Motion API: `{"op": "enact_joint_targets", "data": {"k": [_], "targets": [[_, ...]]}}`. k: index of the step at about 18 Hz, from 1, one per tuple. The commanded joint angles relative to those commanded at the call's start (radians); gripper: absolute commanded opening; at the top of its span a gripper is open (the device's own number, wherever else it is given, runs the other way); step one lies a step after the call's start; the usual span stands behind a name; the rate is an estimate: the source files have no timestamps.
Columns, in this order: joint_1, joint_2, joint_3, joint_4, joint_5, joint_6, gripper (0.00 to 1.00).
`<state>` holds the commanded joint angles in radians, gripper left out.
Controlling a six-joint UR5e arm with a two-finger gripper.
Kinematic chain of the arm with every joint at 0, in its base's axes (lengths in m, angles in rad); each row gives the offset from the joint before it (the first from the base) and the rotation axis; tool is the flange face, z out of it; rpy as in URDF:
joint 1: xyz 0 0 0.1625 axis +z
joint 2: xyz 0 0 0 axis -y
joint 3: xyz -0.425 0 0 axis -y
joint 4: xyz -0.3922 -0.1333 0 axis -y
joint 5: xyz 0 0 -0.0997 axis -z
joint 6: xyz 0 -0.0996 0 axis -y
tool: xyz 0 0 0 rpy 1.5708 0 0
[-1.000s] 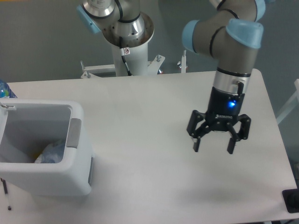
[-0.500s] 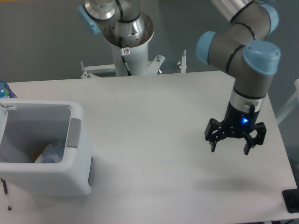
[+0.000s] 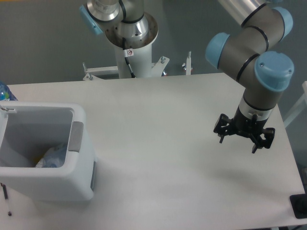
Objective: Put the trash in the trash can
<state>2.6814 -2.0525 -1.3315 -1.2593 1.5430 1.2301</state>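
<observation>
The white trash can [image 3: 79,143] stands at the table's left front, with a grey panel on its right wall. Inside it, low at the bottom, lies a crumpled clear wrapper [image 3: 52,155] with some blue and yellow showing. A blue-capped clear bottle [image 3: 5,92] peeks in at the far left edge, behind the can. My gripper [image 3: 237,144] hangs open above the right part of the table, far from the can, with nothing between its fingers.
The arm's white base column [image 3: 130,45] rises behind the table's back edge. A dark object [image 3: 299,206] sits at the front right corner. A thin dark rod [image 3: 6,199] stands by the can's front left.
The gripper has moved right and slightly back across the table, staying open and empty, and its wrist has tilted. The can and its contents are unchanged.
</observation>
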Motion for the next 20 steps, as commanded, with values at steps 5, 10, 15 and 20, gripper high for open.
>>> {"op": "enact_joint_targets", "data": {"k": [5,10,15,20], "targets": [[-0.031,0.000,-0.003,-0.006,0.066,0.026,1.00],[-0.035,0.000,0.000,-0.003,0.057,0.032,1.00],[-0.035,0.000,-0.001,0.006,0.058,0.034,1.00],[-0.035,0.003,-0.009,0.008,0.058,0.075,1.00]]}}
